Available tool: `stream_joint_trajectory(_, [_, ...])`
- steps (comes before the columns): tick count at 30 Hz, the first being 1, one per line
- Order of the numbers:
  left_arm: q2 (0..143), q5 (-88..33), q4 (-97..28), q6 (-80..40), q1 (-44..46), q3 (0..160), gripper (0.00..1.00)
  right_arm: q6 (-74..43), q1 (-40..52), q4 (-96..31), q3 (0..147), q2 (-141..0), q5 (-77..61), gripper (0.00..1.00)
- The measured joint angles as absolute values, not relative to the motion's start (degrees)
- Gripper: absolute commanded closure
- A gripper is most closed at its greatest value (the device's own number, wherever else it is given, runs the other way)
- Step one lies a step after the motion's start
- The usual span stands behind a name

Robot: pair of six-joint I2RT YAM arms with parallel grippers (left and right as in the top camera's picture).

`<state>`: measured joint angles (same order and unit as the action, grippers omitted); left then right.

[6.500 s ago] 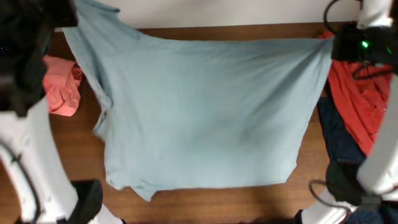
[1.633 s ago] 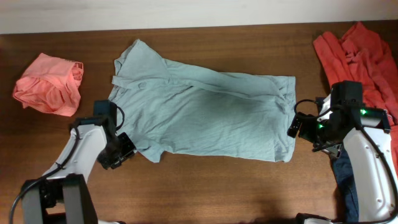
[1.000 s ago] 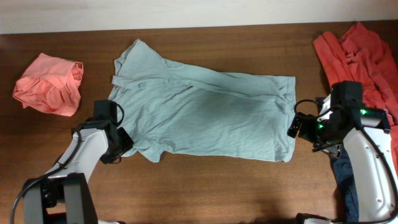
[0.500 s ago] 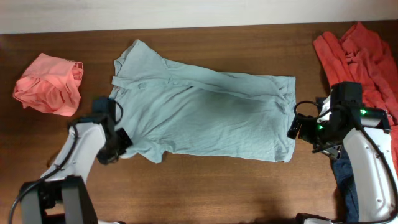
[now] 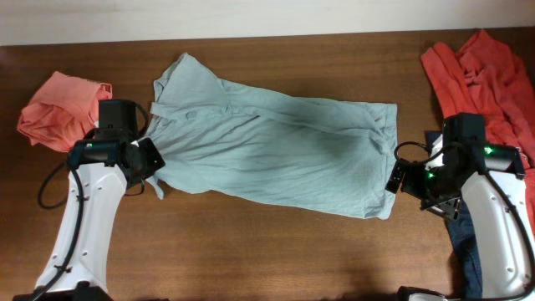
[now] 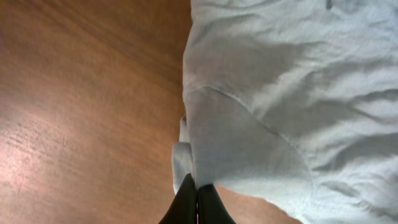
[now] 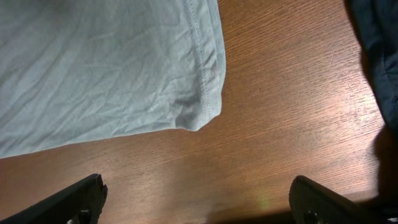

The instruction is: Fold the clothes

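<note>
- So, the pale blue-green T-shirt (image 5: 276,159) is spread out mostly flat across the middle of the brown wooden table (image 5: 276,259), collar end toward the left and bottom hem toward the right (a bit wrinkled, and lying at a slight diagonal).
- The left gripper (image 5: 153,170) is pinched tight on the T-shirt's near sleeve. From the left wrist view the two black fingertips (image 6: 196,202) are pressed together with the sleeve hem caught between them, and the sleeve cloth (image 6: 249,143) bunches up just above them.
- The right gripper (image 5: 399,177) sits at the T-shirt's right edge, just beside the lower hem corner. Its jaws stand wide apart with nothing between them; the right wrist view shows the gripper (image 7: 199,202) over bare wood, with the stitched corner of the hem (image 7: 199,118) close by but not touched.
- A salmon-pink garment (image 5: 58,109) lies crumpled at the far left of the table, right next to the left arm.
- An orange-red garment (image 5: 485,75) is heaped at the far right edge.
- A navy garment (image 5: 468,251) lies below that one, mostly hidden under the right arm; a piece of it (image 7: 379,50) shows at the edge of the right wrist view.
</note>
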<state>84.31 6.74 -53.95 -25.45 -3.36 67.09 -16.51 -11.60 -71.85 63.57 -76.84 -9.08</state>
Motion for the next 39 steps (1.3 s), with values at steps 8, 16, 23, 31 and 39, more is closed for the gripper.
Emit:
stream_joint_trajectory(8, [87.8,7.3,-43.8,-24.4,-3.4,67.1,0.21,-16.5,-11.6,-72.0,63.6,-76.8,-9.1,0.01])
stream_joint_trajectory(16, [95.4,8.6,-47.1,-23.3,-3.4,67.0,0.18,-16.0,-11.6,-72.0,63.6,-76.8,-9.1,0.01])
stream_joint_trajectory(23, [94.4,7.5,-62.3,-23.2,-3.0,67.0,0.24,-14.8,-11.6,-71.0,63.5,-76.8,-9.0,0.01])
stream_joint_trajectory(31, [93.7,11.0,-49.6,-23.1,2.5,61.6,0.25,-14.3,-11.6,-68.7,63.5,-77.7,-9.0,0.01])
stream_joint_trajectory(39, [93.7,19.3,-47.5,-23.2,3.0,55.2,0.25,-14.1,-11.6,-68.7,63.5,-80.1,-9.0,0.02])
